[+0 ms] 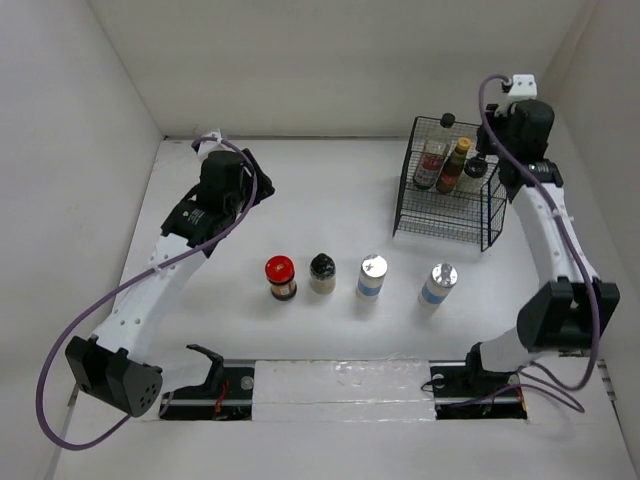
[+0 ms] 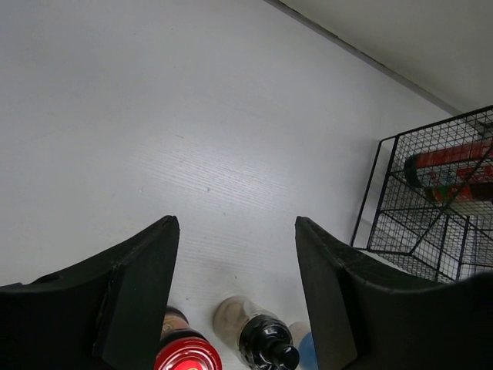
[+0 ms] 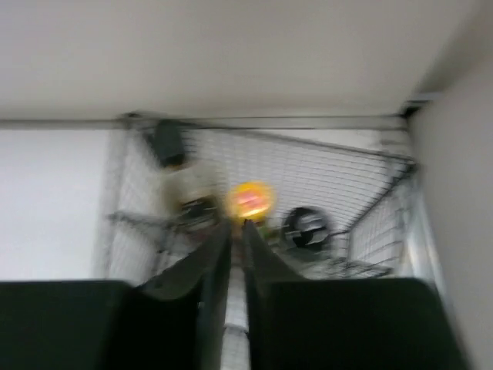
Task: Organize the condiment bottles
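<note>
Four condiment bottles stand in a row on the table: a red-lidded jar, a black-capped jar and two silver-topped, blue-banded shakers. Three more stand in the black wire basket: a tall black-capped sauce bottle, a yellow-capped one and a black-capped one. My left gripper hangs open and empty above and behind the red lid and black cap. My right gripper hovers above the basket, jaws only a narrow slit apart, holding nothing; its view is blurred.
The basket stands at the back right, close to the right wall. White walls enclose the table on three sides. The arm bases sit on rails at the near edge.
</note>
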